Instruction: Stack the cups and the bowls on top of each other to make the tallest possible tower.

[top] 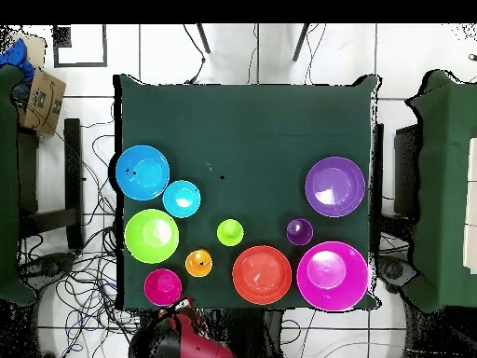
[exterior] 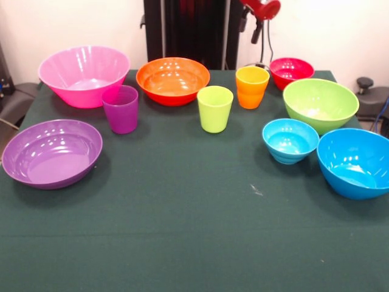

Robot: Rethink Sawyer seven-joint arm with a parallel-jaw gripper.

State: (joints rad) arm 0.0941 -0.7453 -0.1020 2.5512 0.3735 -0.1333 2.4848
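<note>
I saw the cups [exterior: 215,108] and bowls [exterior: 173,80] standing separately, unstacked, in an arc along the table's [exterior: 182,231] robot side, leaving the opposite half open. The gripper [exterior: 258,28] hung retracted beside the red bowl [exterior: 291,71]; I couldn't tell its state, and I read no writing

Green-clothed counter [exterior: 182,231] mid-room; cardboard box [top: 39,101] at overhead top left; cables [top: 88,280] on white tile floor [top: 168,51].

Near half of table [exterior: 182,231] free; bowls [exterior: 173,80], cups [exterior: 215,108] crowd far side
</note>
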